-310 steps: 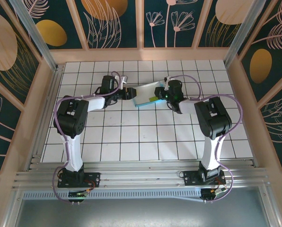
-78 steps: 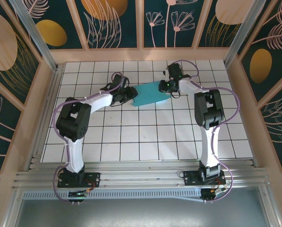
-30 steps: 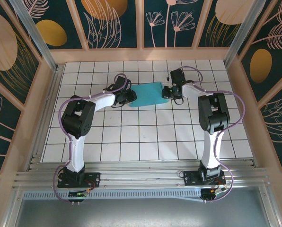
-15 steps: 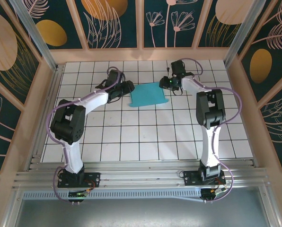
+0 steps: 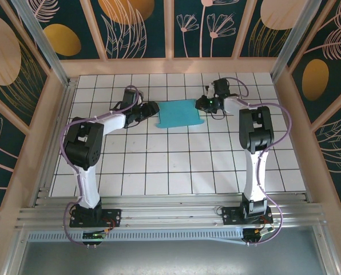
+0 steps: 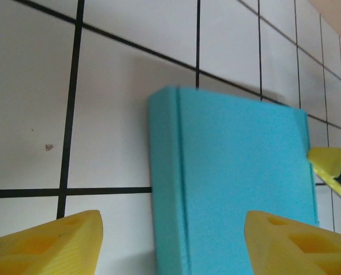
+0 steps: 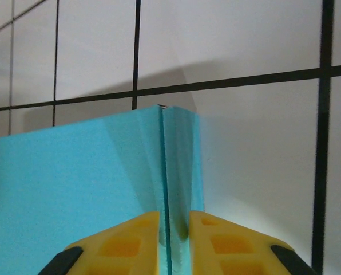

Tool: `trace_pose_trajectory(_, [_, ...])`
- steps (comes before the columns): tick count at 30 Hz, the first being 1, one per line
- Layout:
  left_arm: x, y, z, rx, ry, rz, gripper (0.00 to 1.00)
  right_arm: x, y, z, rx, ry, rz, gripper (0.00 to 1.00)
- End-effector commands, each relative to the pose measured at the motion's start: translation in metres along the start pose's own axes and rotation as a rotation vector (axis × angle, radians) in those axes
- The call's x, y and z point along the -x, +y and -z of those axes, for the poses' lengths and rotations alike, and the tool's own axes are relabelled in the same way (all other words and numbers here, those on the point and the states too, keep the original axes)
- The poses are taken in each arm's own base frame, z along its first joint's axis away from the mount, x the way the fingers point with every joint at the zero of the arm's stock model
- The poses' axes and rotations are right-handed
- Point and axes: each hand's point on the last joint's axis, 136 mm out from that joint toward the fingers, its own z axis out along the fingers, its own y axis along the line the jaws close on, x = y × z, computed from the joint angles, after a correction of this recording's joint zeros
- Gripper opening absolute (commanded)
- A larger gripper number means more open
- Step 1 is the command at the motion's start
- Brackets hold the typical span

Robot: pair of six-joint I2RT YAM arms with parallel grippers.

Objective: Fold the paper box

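Here the box [image 5: 179,114] lies flat, long axis left-right; left claw [image 6: 170,232] spread, right claw [image 7: 174,223] pinching its right edge.

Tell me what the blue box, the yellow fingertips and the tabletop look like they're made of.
Paper box: thin card, matte turquoise; sharp creases and a thin layered edge.
Fingertips: yellow, matte, probably plastic; faceted, with recessed faces.
Table: smooth white squares with dark grid lines; tile or printed laminate, cannot tell which.
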Motion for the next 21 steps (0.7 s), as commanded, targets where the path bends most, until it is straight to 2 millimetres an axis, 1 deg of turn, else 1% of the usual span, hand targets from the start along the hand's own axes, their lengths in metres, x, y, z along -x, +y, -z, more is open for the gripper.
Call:
trace_pose_trajectory(1, [-0.004,-0.012,-0.013,-0.119,0.06,-0.017,0.69,-0.043,-0.069,-0.002,-0.108,0.112,-0.152,0.17])
trace_pose_trajectory(3, [-0.011,-0.021,-0.021,-0.196,0.106,0.008,0.7,-0.047,-0.078,-0.001,-0.099,0.124,-0.173,0.16])
trace_pose_trajectory(5, [-0.015,-0.021,-0.03,-0.224,0.13,0.041,0.7,-0.049,-0.085,-0.002,-0.099,0.131,-0.186,0.16])
trace_pose_trajectory(7, [-0.015,-0.028,-0.032,-0.279,0.127,0.056,0.7,-0.051,-0.085,-0.003,-0.079,0.136,-0.185,0.16])
trace_pose_trajectory(10, [-0.009,-0.047,-0.028,-0.4,0.099,0.087,0.7,-0.051,-0.085,-0.006,-0.076,0.143,-0.188,0.16])
trace_pose_trajectory(12, [-0.002,-0.06,-0.021,-0.465,0.07,0.089,0.7,-0.05,-0.086,-0.006,-0.079,0.139,-0.19,0.16])
trace_pose_trajectory(14, [0.007,-0.067,-0.015,-0.484,0.036,0.079,0.7,-0.049,-0.085,-0.005,-0.082,0.136,-0.186,0.16])
trace_pose_trajectory(17, [0.018,-0.071,-0.01,-0.458,-0.011,0.052,0.71,-0.046,-0.082,-0.004,-0.079,0.128,-0.18,0.18])
trace_pose_trajectory(21, [0.026,-0.084,-0.007,-0.416,-0.017,-0.023,0.72,-0.043,-0.08,0.001,-0.078,0.115,-0.176,0.19])
